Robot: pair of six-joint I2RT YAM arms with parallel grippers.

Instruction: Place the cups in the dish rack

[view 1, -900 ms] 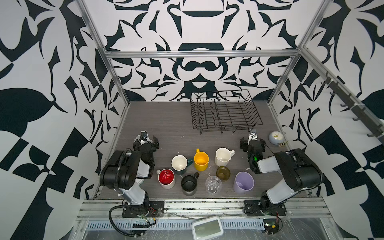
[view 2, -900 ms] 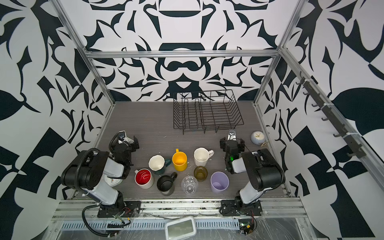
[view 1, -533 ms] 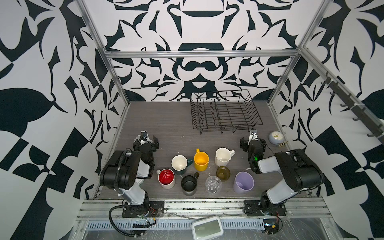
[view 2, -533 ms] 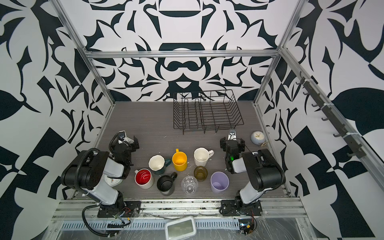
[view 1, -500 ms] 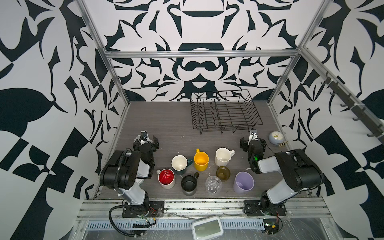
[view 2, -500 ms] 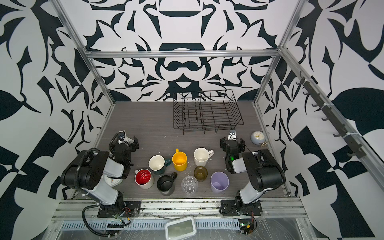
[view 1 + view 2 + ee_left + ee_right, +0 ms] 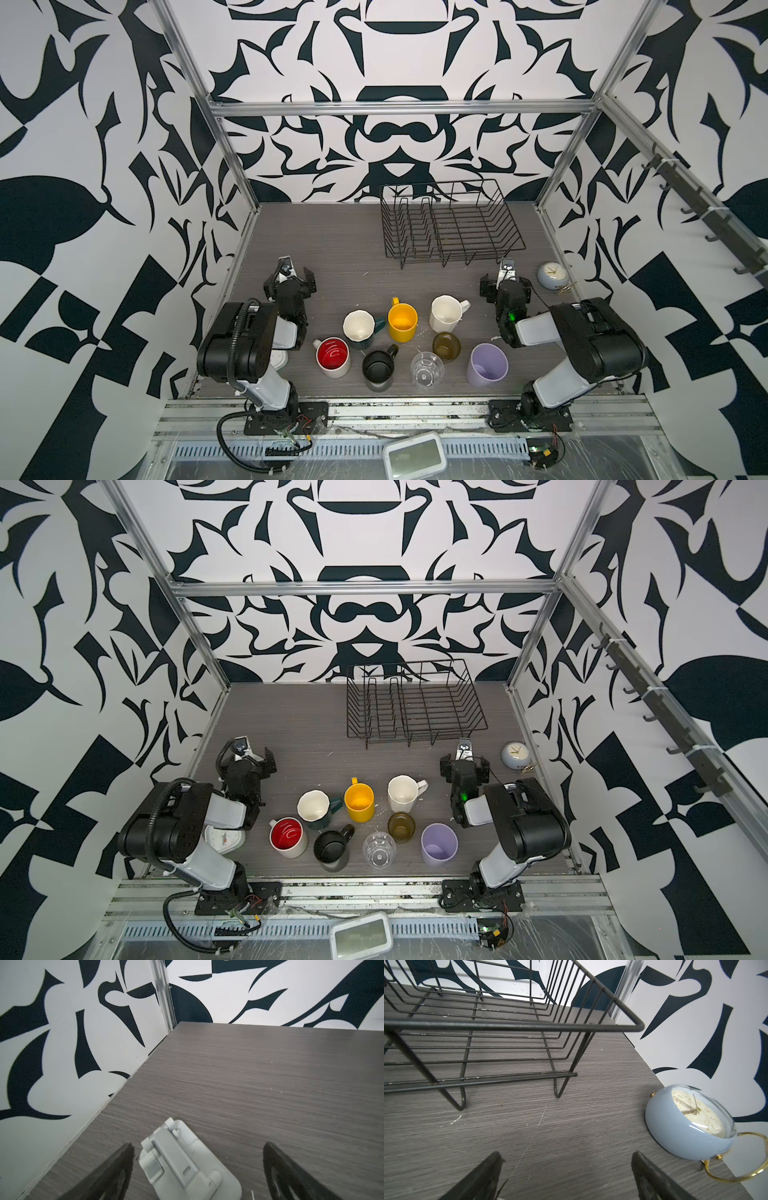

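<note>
Nearest me, four cups stand in a row by the front edge of the table (image 7: 324, 232): the red-inside white mug (image 7: 332, 356), the black mug (image 7: 378, 368), the clear glass (image 7: 426, 369) and the lilac tumbler (image 7: 487, 365). Just behind the clear glass I see the amber glass (image 7: 446, 345). Then comes a second row: the teal mug (image 7: 358, 330) with its pale inside, the yellow mug (image 7: 402, 322) just beside its handle, and the faceted white mug (image 7: 446, 313). So all eight are on the table, between my two arms.

Tucked under the left arm is the white square clock (image 7: 222, 837), half hidden.

Further out, the left tool (image 7: 296, 273) sits low over the table near the left wall, jaws spread wide, gripping nothing. Its wrist view shows a pale grey hinged piece (image 7: 182, 1159) lying between the fingers, and I can't quite tell what that is. The right tool (image 7: 505, 283) mirrors it on the right, jaws wide apart, with only bare table between its fingers. Just to its right lies the round pale-blue clock (image 7: 550, 275), near the right wall.

Farthest back, the dish rack (image 7: 451, 224) stands on its feet near the back wall, right of centre. It is well apart from the cups, and its near corner is just ahead of the right tool.
</note>
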